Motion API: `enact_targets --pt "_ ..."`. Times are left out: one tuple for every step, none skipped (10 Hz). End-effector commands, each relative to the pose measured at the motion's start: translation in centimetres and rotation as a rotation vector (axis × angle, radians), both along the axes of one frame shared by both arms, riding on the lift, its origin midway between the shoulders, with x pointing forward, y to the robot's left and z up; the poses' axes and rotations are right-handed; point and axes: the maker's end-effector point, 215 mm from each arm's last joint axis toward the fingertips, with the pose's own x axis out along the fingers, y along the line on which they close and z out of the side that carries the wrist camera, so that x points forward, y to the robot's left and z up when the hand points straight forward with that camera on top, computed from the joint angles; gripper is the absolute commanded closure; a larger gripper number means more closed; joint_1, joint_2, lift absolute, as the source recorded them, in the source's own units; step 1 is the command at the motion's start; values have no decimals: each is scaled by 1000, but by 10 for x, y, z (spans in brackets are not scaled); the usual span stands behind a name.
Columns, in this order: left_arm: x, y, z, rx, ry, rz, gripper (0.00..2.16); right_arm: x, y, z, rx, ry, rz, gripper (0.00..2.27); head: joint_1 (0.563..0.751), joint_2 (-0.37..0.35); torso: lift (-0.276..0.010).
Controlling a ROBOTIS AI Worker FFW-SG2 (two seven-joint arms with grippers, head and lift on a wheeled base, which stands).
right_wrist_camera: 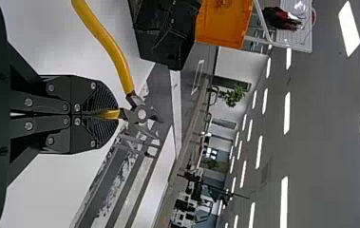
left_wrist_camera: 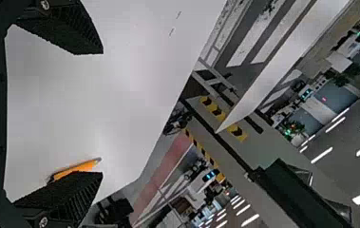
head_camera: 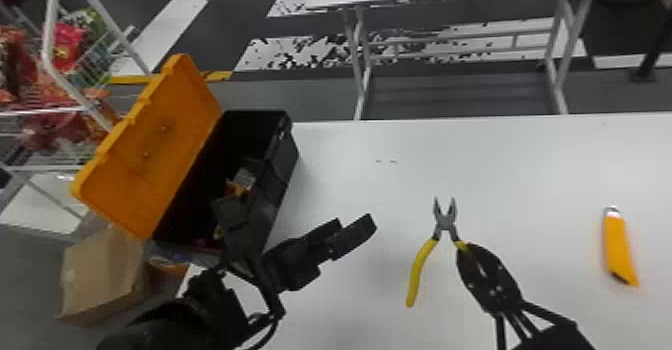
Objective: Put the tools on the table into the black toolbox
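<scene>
Pliers (head_camera: pixel 444 220) held in the right gripper (right_wrist_camera: pixel 113 114), toolbox (head_camera: pixel 278 179) off to the robot's left

The right gripper pinches one yellow handle, its nose end aimed at the table's (head_camera: pixel 360 174) far edge, the free handle splayed leftward; the left gripper (left_wrist_camera: pixel 102 113), jaws wide and empty, is nearer the open box, so carrying the pliers left would need room around it. The knife (head_camera: pixel 619 246) lies on the white top, right of the pliers; a wire cart (head_camera: pixel 51 34) stands beyond the lid (head_camera: pixel 150 149)
</scene>
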Motion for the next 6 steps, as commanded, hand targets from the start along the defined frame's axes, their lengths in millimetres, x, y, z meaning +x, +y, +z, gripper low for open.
enact_targets --pt "-6 -7 9 -30 5 -20 80 -2 3 -1 2 3 13 2219 695 289 -75" --pt "-8 -15 18 -73 -1 -39 80 -3 4 -1 7 8 17 2219 695 288 -75" --pt "-8 -22 26 -93 -14 -52 80 -4 7 -2 17 16 28 2219 695 284 -75" --pt "-10 -31 29 -112 -12 -73 80 -6 11 -3 23 23 37 2219 695 278 -75" --pt "-15 -42 34 -148 -12 -99 80 -8 14 -4 26 27 46 2219 695 274 -75" --pt "-18 -52 36 -166 -11 -120 80 -9 18 -5 33 32 52 2219 695 264 -75"
